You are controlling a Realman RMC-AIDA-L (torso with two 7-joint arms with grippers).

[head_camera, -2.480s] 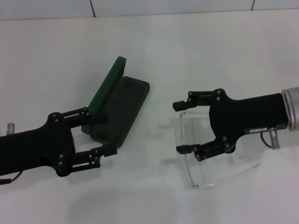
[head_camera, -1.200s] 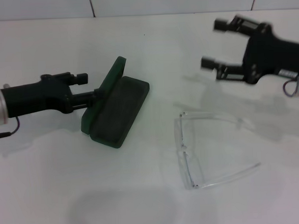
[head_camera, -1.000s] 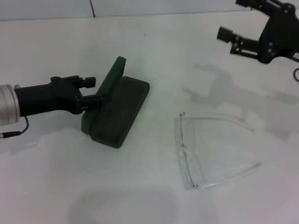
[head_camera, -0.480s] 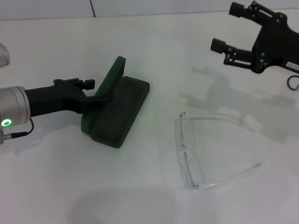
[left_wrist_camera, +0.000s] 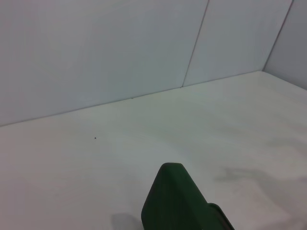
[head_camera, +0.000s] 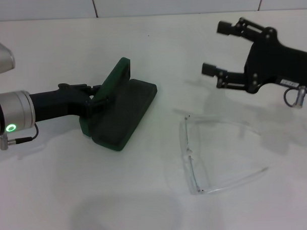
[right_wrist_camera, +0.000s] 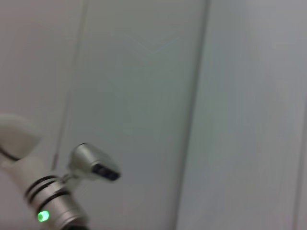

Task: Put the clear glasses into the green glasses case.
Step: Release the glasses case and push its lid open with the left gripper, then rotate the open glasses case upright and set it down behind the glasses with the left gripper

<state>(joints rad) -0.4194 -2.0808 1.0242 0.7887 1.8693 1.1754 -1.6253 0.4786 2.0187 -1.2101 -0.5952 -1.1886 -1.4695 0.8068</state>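
The green glasses case (head_camera: 122,110) lies open left of centre, its lid standing up along the left side and its dark lining facing up. My left gripper (head_camera: 94,98) is turned on its side and straddles the lid's edge. In the left wrist view only the lid's rounded green corner (left_wrist_camera: 171,200) shows. The clear glasses (head_camera: 189,156) lie unfolded on the table to the right of the case, with both thin arms pointing right. My right gripper (head_camera: 215,48) hangs open in the air behind the glasses, holding nothing.
A white table (head_camera: 146,206) carries everything, and a pale tiled wall runs along its far edge. The right wrist view shows that wall and the left arm's silver wrist with a green light (right_wrist_camera: 44,215).
The right gripper has come down and left from the far right corner toward the glasses. The left arm has pressed in, and the case has slid slightly to the right.
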